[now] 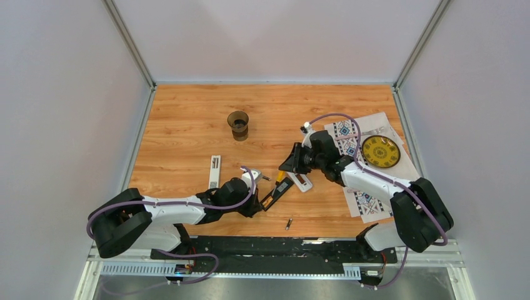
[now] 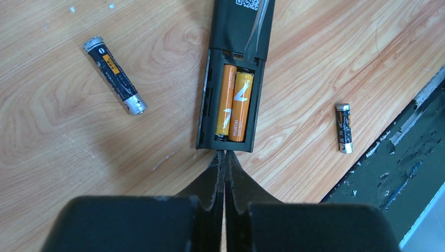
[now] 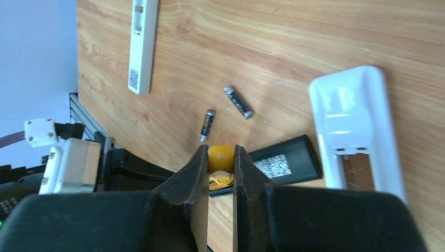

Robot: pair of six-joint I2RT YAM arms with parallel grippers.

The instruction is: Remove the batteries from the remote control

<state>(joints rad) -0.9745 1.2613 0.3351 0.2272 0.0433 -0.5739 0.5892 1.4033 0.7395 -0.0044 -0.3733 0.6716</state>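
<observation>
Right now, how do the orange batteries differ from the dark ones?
The orange batteries sit side by side inside the black remote's open compartment; the dark batteries lie loose on the table, apart. Orange ones look clean; dark ones are scuffed with silvery ends. All are thin cylinders.

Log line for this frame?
left gripper shut | right gripper shut on screwdriver | black remote: two orange batteries in | two dark batteries loose

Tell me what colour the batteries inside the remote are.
The batteries are orange; left wrist view.
</observation>
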